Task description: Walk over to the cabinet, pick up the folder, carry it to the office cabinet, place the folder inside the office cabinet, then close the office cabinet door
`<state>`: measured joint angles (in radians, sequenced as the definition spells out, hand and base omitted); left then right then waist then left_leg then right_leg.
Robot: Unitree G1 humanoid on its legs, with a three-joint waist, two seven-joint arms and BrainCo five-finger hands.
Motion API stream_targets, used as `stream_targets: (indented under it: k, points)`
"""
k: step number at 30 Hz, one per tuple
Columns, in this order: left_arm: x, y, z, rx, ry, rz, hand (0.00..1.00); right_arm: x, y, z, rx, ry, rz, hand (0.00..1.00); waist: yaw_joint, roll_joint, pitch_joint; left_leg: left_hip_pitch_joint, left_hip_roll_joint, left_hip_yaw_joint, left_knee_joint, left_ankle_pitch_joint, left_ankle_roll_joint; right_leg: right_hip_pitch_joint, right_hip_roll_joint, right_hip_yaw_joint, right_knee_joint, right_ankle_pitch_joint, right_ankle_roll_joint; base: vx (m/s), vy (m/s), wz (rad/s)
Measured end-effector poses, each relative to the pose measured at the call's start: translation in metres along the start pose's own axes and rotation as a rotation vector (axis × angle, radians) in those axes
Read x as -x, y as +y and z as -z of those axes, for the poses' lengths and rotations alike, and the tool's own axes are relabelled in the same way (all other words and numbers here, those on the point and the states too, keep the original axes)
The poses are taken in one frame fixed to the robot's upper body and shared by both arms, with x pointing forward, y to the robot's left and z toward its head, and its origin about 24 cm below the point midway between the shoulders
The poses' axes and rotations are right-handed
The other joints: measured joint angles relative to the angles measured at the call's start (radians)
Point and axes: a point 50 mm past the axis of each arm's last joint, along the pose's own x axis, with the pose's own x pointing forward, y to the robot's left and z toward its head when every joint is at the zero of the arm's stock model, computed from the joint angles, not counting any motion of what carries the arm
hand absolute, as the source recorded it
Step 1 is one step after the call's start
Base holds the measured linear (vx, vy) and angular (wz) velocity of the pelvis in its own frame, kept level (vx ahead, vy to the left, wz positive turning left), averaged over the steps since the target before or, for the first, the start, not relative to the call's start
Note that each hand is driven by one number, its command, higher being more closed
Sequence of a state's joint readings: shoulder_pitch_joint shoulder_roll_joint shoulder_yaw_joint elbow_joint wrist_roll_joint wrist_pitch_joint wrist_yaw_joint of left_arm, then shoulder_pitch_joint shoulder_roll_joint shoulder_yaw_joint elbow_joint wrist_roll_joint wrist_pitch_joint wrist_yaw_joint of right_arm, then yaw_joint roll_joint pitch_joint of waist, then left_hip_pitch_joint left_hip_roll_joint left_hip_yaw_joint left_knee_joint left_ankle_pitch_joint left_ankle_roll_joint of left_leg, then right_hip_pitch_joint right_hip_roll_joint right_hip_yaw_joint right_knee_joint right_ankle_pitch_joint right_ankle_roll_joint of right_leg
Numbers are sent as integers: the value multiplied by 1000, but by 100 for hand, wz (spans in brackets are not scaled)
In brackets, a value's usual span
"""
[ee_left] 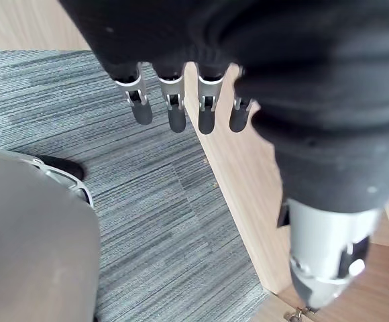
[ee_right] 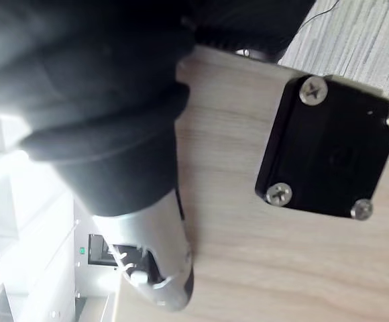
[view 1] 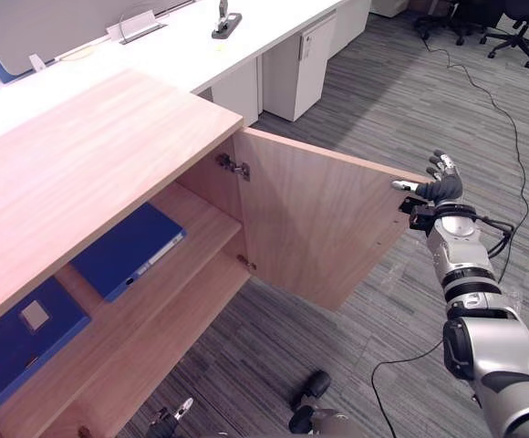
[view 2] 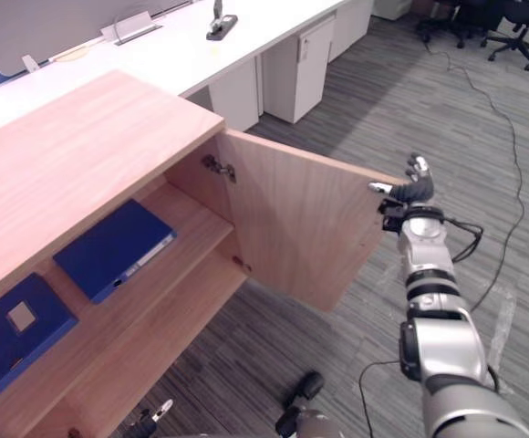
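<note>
We see the office cabinet [view 1: 82, 164] standing with its door [view 1: 319, 228] swung wide over the grey carpet [view 1: 410, 100], a metal hinge [view 1: 233, 166] showing at the inner corner. The blue folder [view 1: 128, 248] lies flat on the middle shelf [view 1: 201, 219] inside, on the side nearer the hinge, with a pale strip along its edge facing out. A second blue folder [view 1: 18, 342], with a pale square label on top, lies flat on the same shelf further from the door, and the two are apart.

The right robot hand [view 1: 440, 182] is at the upper free corner of the door, on its inner side. Its fingers look released and raised above the door's edge, grasping nothing, while its thumb reaches to the edge. In the right wrist view we see the thumb lying along the wood next to a black plate [ee_right: 328, 157] fixed with screws.

The left robot hand [ee_left: 174, 111] hangs low by the cabinet's base, above the carpet. Its fingers are straight and released, with nothing in them, just beside a wooden panel [ee_left: 241, 194].

Behind the cabinet runs a long white bench [view 1: 201, 46] carrying a small black stand [view 1: 226, 20], with a white drawer unit [view 1: 305, 55] beneath it. Office chairs [view 1: 511, 27] stand well apart at the far side
</note>
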<state>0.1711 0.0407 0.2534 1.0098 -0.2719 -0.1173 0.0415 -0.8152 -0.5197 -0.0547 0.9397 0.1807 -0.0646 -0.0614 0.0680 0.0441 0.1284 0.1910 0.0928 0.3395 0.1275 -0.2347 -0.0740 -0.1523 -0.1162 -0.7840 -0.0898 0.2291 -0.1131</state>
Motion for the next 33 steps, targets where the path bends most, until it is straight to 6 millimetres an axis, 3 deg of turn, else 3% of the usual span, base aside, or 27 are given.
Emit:
stream_targets:
  k: [7,10,13,15,18,21,22,25,29,33]
  points:
    - [-1,-1,-3,-6,-7,36,0,4,20,-1,235,-22,-274,0,-19,-7,12,0,24,-3,15,-49,12,-2,35,8,1,-3,2,-115,-7,-11]
    - [-2,-2,-8,-17,-18,52,0,10,25,9,282,-13,-332,0,-23,-16,14,0,24,-3,15,-49,12,-2,38,8,2,-2,3,-119,-19,-4]
    - [-4,-4,-14,-45,-32,65,0,28,35,54,357,144,-445,0,-22,-28,19,-2,27,-7,14,-45,7,-4,40,8,3,0,5,-101,-24,2]
    - [-5,-5,-16,-63,-37,83,0,56,47,103,440,323,-574,0,-22,-33,21,-13,28,-11,9,-37,-3,-16,40,8,4,0,4,-80,-24,3]
    - [-5,-4,-17,-73,-35,90,0,85,68,132,529,411,-780,0,-30,-34,21,-15,24,-10,-1,-26,-15,-25,39,16,5,5,-3,-57,-9,-2]
    - [-5,-4,-18,-84,-38,106,0,105,85,136,641,394,-991,0,-32,-43,17,-13,21,-9,-1,-26,-15,-25,36,20,9,9,-10,-39,28,-2]
    - [-5,-2,-19,-89,-38,110,0,123,98,135,695,358,-1153,0,-33,-50,13,-12,16,-8,0,-25,-14,-28,31,23,13,12,-14,-41,43,-1]
    - [-5,0,-19,-95,-39,113,0,149,119,129,701,305,-1363,0,-32,-67,4,-14,6,0,2,-17,-4,-42,23,38,25,19,-23,-33,47,-12]
    - [-6,7,-21,-92,-42,97,0,193,149,92,575,128,-1686,0,-29,-94,-9,-18,-12,23,1,-6,10,-72,9,73,52,20,-22,-39,39,-22]
    - [-6,12,-21,-83,-39,81,0,201,155,70,477,27,-1727,0,-19,-118,-23,-16,-17,29,1,-4,13,-76,1,77,62,21,-21,-47,9,-3]
